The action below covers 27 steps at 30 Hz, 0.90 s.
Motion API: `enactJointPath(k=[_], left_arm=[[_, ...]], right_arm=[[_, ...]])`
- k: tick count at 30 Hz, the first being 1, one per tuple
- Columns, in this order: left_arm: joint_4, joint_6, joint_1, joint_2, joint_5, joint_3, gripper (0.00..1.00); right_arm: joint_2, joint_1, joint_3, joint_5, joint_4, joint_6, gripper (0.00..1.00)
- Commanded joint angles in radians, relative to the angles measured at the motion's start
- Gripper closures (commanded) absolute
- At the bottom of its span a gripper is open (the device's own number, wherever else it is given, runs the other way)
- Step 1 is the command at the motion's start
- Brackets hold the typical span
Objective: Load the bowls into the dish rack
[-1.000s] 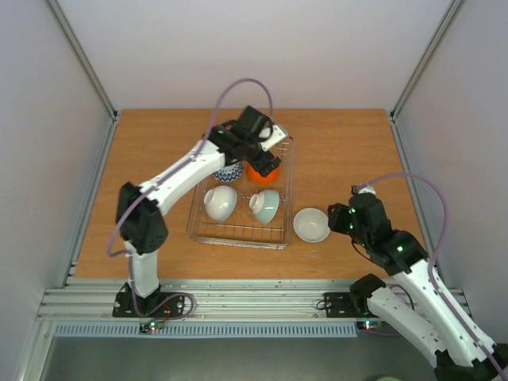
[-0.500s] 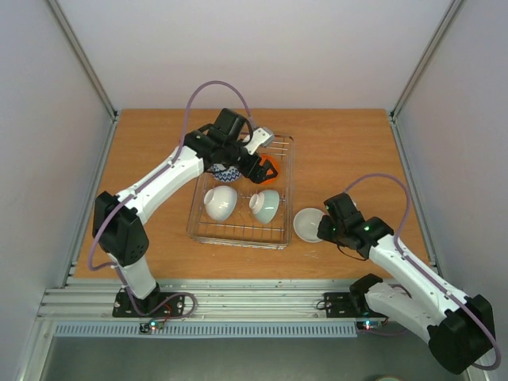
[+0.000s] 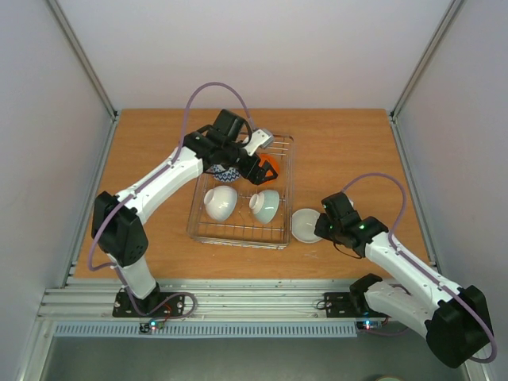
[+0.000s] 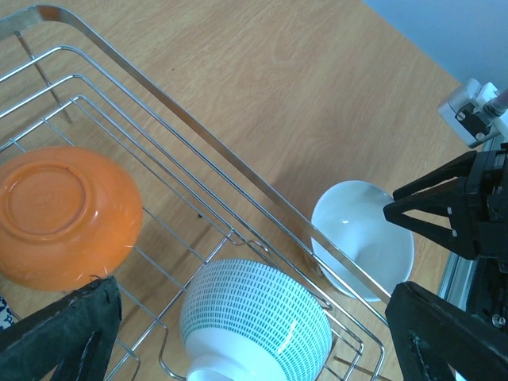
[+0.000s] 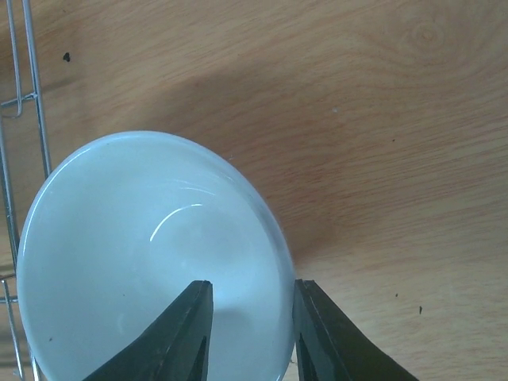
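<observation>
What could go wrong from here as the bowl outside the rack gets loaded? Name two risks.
The right tool straddles only the thin rim of the glossy white bowl, so it might slip or tip when lifted. The bowl lies close beside the dish rack; it could snag the wire side.

Dish rack sits mid-tabletop. In it: orange bowl and blue-patterned bowl toward the top, white bowl and pale green bowl below. Left gripper hangs by the orange bowl. A second white bowl sits just right of the rack, right gripper at its right rim.
</observation>
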Motion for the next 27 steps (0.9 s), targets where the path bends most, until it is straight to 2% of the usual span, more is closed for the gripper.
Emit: enactJointPath(k=[1, 13, 27], left_arm=[[0.042, -0.01, 0.002, -0.022, 0.024, -0.01, 0.09], [0.042, -0.01, 0.001, -0.016, 0.03, -0.013, 0.08], [0.047, -0.008, 0.001, -0.015, 0.034, -0.028, 0.09]], right_arm=[[0.007, 0.003, -0.029, -0.016, -0.031, 0.02, 0.69], [0.003, 0.003, -0.033, 0.05, -0.092, 0.02, 0.72], [-0.071, 0.003, 0.015, 0.09, -0.17, -0.009, 0.72]])
